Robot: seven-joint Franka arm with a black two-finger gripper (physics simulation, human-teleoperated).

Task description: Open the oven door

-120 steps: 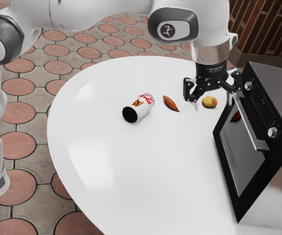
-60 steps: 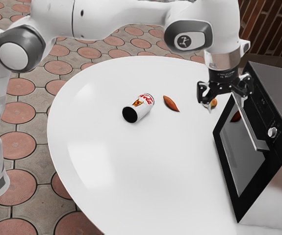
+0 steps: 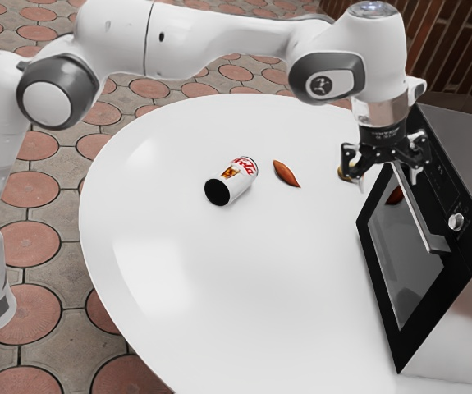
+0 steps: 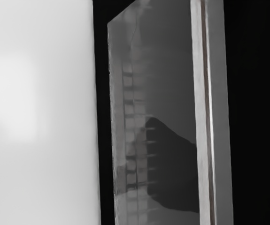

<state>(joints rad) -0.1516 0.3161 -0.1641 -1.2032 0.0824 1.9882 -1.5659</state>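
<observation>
White table [image 3: 285,271], pincer [image 3: 387,180] seemingly wide apart.

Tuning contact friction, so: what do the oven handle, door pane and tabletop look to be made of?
Oven handle: likely metal, satin, pale gray with a soft sheen.
Door pane: dark glass, glossy, reflections visible in it.
Tabletop: smooth, glossy white with bright highlights; plastic or lacquer, can't tell.

The oven door's dark glass [image 4: 167,70] carries a blocky pale reflection [image 4: 132,140] and a black, blunt-cornered shape [image 4: 172,171], with the long metal handle [image 4: 201,93] running along one side and the white tabletop [image 4: 36,178] lying beyond the black frame [image 4: 103,117] opposite.
</observation>
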